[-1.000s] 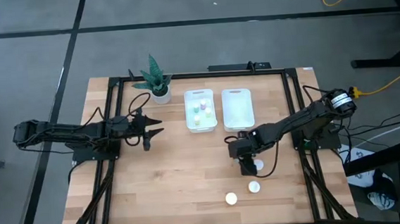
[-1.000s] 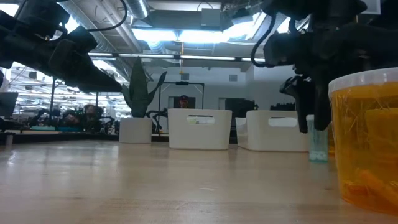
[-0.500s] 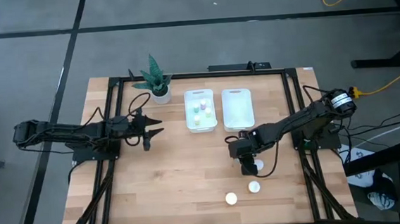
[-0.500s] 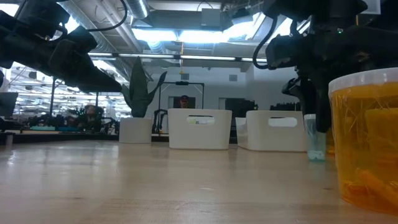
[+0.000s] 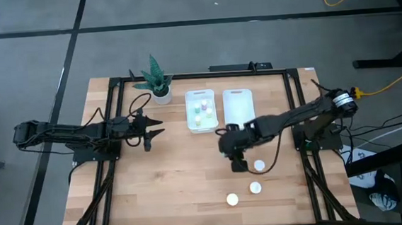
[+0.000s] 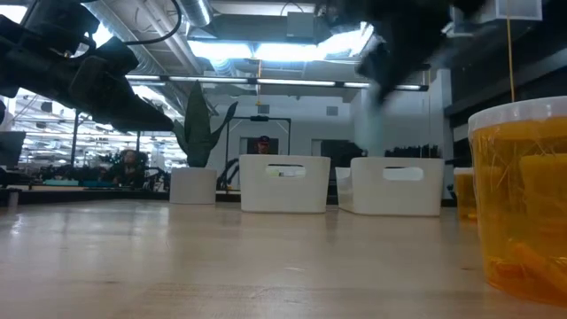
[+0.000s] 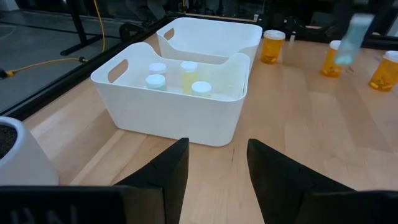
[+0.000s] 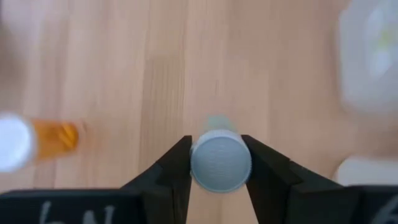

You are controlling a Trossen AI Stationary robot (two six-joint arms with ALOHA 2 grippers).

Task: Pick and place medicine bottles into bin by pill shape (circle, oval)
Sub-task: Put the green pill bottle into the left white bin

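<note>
My right gripper is shut on a small pale bluish-green bottle with a whitish cap, held in the air in front of the two white bins. The same bottle shows blurred in the left wrist view. Three amber bottles with white caps stand on the table near the front right. The left bin holds several small bottles. My left gripper is open and empty over the table's left part. My right gripper pinches the bottle's top, at the sides of its cap, between its two fingers. The fingers come from above, pointing down. The bottle stands upright below them, lifted clear of the table.
The right bin stands beside the left one at the table's far middle. A green plant in a white pot stands at the far left. One amber bottle stands close before the low camera.
My right gripper has risen and gone toward the table's left edge with the small bottle. The bottle stood on the table beside the amber ones and is now lifted clear.
</note>
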